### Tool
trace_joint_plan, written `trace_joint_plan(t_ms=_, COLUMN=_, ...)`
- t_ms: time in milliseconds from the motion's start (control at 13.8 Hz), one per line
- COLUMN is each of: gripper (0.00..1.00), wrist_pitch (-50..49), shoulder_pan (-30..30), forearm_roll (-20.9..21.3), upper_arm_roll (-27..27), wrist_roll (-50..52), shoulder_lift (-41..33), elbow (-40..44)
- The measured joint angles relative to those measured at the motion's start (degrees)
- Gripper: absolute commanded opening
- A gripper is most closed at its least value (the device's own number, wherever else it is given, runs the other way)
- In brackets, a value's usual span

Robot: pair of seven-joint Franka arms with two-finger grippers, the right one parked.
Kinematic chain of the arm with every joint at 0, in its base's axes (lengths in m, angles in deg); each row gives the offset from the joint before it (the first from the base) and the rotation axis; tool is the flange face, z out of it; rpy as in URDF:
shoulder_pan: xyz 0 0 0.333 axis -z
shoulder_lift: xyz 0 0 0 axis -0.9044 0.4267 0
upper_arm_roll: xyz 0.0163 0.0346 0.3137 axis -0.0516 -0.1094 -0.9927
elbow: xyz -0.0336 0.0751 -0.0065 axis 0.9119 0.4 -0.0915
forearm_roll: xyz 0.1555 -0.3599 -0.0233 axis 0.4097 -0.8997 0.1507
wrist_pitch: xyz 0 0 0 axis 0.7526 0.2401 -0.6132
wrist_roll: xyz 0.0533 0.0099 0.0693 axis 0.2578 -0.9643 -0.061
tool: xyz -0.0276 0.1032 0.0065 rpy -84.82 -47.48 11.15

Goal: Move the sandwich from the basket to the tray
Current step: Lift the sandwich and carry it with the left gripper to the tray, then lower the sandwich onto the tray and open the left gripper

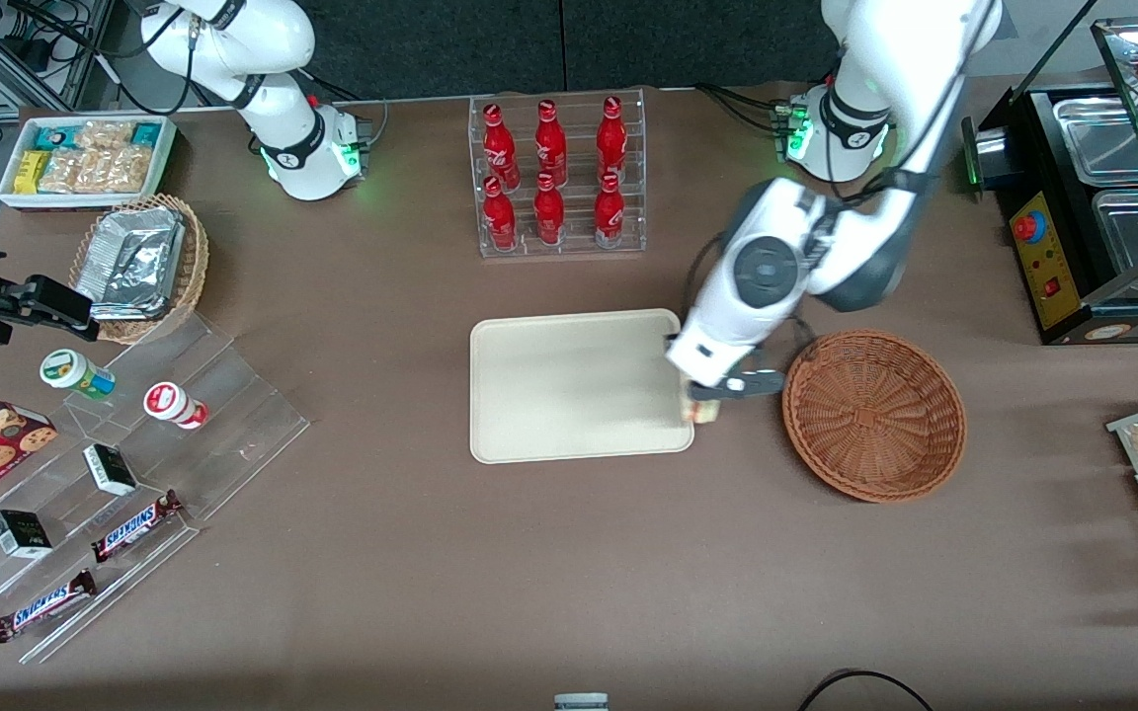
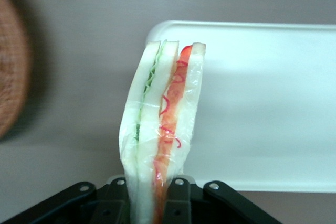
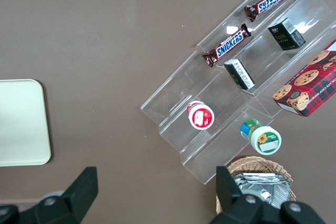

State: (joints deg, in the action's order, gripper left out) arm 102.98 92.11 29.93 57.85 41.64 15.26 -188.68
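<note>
Snickers bars [image 1: 43, 605] lie nearest the front camera, on clear acrylic steps [image 1: 134, 464] toward the parked arm's end of the worktop [image 1: 529, 573]. Landmark: tray [image 1: 574, 385], mid-worktop, flat and bare. Working arm folds down from its base, wrist pointing down at the tray's edge on the basket [image 1: 873, 415] side. Hand [image 1: 705, 403] clamped on the sandwich [image 2: 163, 124], fingers [image 2: 178, 203] pressed against its bread sides, wedge hanging over the tray's rim. Basket sits just beside the tray, apart from it. Cola bottle rack [image 1: 557, 173] farther from the camera than the tray.
</note>
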Motion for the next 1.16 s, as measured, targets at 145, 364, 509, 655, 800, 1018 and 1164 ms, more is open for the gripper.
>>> trace_joint_plan(t_ms=145, gripper=0.0, wrist_pitch=-0.1, shoulder_pan=3.6, forearm_roll=0.0, upper_arm_roll=0.0, wrist_roll=3.6, shoulder_lift=5.5, elbow=6.5)
trace_joint_plan(t_ms=364, gripper=0.0, wrist_pitch=-0.1, shoulder_pan=7.7, forearm_roll=0.2, upper_arm_roll=-0.2, wrist_roll=7.1, shoulder_lift=13.5, elbow=13.7)
trace_joint_plan(t_ms=509, gripper=0.0, wrist_pitch=-0.1, shoulder_pan=8.9, forearm_roll=1.4, upper_arm_roll=-0.3, wrist_roll=8.3, shoulder_lift=16.7, elbow=16.2)
trace_joint_plan(t_ms=655, gripper=0.0, wrist_pitch=-0.1, shoulder_pan=9.2, forearm_roll=2.0, upper_arm_roll=-0.3, wrist_roll=8.9, shoulder_lift=18.4, elbow=17.6)
trace_joint_plan(t_ms=800, gripper=0.03, wrist_pitch=0.0, shoulder_pan=9.8, forearm_roll=3.7, upper_arm_roll=-0.3, wrist_roll=10.6, shoulder_lift=19.6, elbow=18.2)
trace_joint_plan(t_ms=1018, gripper=1.0, wrist_pitch=0.2, shoulder_pan=10.7, forearm_roll=5.8, upper_arm_roll=-0.3, wrist_roll=13.6, shoulder_lift=20.7, elbow=18.4)
trace_joint_plan(t_ms=1164, gripper=1.0, wrist_pitch=0.2, shoulder_pan=10.7, forearm_roll=5.9, upper_arm_roll=-0.4, wrist_roll=13.8, shoulder_lift=20.9, elbow=18.5)
